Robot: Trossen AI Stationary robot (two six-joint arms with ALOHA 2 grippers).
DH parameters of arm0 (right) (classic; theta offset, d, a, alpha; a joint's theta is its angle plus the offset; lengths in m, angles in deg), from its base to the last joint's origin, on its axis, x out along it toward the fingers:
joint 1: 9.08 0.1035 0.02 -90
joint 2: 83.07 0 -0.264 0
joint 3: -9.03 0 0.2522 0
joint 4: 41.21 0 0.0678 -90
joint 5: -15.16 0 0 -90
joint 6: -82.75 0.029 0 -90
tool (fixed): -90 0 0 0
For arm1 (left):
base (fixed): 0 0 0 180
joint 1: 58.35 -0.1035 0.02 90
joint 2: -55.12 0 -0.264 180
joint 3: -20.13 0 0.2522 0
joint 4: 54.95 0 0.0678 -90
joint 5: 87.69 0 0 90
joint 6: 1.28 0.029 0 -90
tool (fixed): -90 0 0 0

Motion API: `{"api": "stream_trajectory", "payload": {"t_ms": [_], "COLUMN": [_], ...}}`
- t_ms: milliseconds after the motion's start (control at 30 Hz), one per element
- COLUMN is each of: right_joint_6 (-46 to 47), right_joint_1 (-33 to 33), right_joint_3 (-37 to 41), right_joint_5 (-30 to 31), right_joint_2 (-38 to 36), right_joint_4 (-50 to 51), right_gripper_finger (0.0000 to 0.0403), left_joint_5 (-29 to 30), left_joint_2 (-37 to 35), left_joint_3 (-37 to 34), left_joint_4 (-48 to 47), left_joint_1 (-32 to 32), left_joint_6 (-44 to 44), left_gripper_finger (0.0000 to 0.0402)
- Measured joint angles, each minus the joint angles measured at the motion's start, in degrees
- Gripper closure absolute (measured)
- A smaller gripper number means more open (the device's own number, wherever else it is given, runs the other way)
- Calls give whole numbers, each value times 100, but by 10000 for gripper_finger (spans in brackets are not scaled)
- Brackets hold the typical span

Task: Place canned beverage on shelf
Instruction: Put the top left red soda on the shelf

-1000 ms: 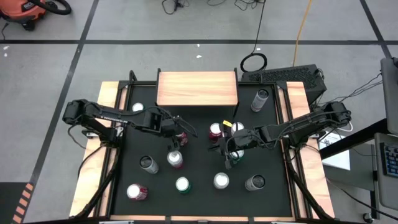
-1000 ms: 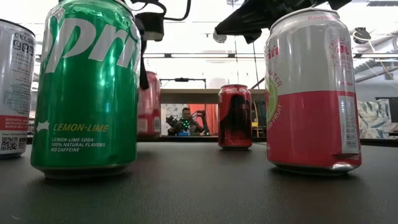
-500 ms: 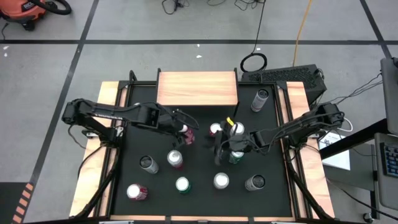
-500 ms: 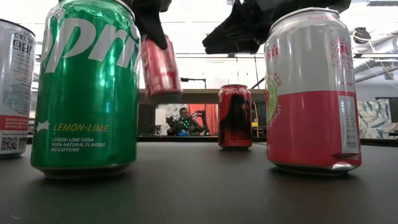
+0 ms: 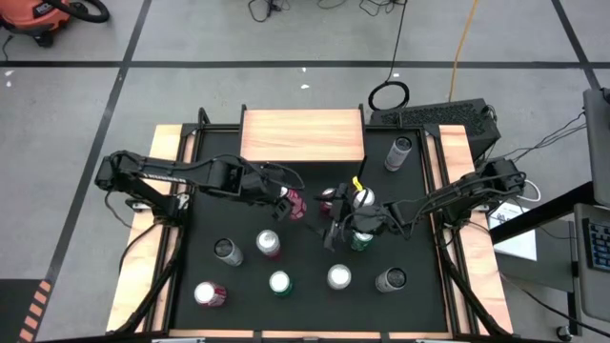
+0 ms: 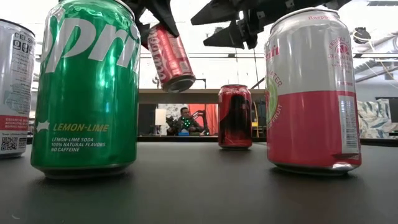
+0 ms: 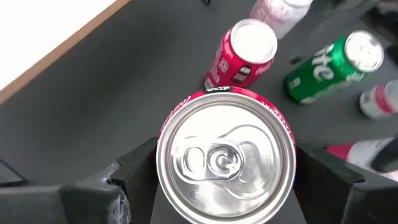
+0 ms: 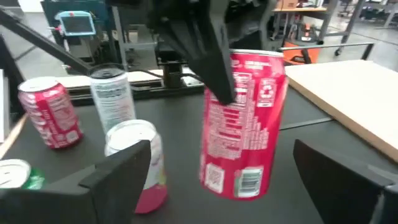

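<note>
Can [image 5: 294, 202] of red cola is off the bench [image 5: 305, 272], tilted, gripped at its sides by the left tool [image 5: 286, 200]; wrist view shows its silver top [image 7: 225, 163] between the two dark fingers [image 7: 134, 168]. It hangs over the black bench middle, in front of the shelf [image 5: 302, 134], not on it. Low view: same can [image 6: 171, 57] in the air, bottom end tipped toward the camera.

Right tool [image 5: 335, 227] sits just right of the held can, near bench middle, jaws spread wide, holding nothing; its fingers [image 8: 121, 171] frame the held can [image 8: 244, 124] in its wrist view.

Shelf has a wood top and stands at the far edge of the bench, nothing on it.

Other cans stand on the bench: a red one [image 5: 329, 198] and a green one [image 5: 361, 240] by the right tool, a grey one [image 5: 398, 151] near the shelf's right end, several more along the near side. Low view close-ups: green lemon-lime can [image 6: 87, 87], pink-and-silver can [image 6: 311, 90], dark red can [image 6: 235, 116] farther back.

A person [image 6: 185, 121] is in the room behind.
</note>
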Motion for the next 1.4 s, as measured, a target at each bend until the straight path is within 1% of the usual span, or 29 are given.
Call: {"api": "stream_trajectory", "payload": {"t_ms": [133,333,467,500,633,900,1033,1067,1200,1400], "right_joint_6": [-283,-419,-549,-616,-650,-629,-687,-690,-713,-717], "right_joint_1": [-28,-147,-239,-258,-401,-709,-817,-840,-887,-893], "right_joint_3": [1,-1,-43,-43,-49,-49,-51,-51,-51,-54], "right_joint_5": [-30,-60,-61,-100,-615,-837,-1134,-1231,-1253,-1255], "right_joint_2": [5,3,3,3,3,3,3,3,3,5], "right_joint_4": [-128,-215,-163,-192,-258,-270,-272,-270,-265,-182], "right_gripper_finger": [21,21,21,21,21,22,26,29,54,117], "left_joint_5": [187,308,538,592,672,773,796,799,786,760], "left_joint_2": [0,0,2,2,2,9,10,41,109,190], "left_joint_3": [0,0,0,0,0,-4,-4,-4,-7,-7], "left_joint_4": [279,650,829,869,964,1210,1355,1414,1555,1670], "left_joint_1": [142,341,410,411,411,411,399,392,383,365], "left_joint_6": [-41,-10,-46,-42,-38,-25,-10,-6,118,283], "left_gripper_finger": [118,114,113,113,112,112,112,112,111,111]}}
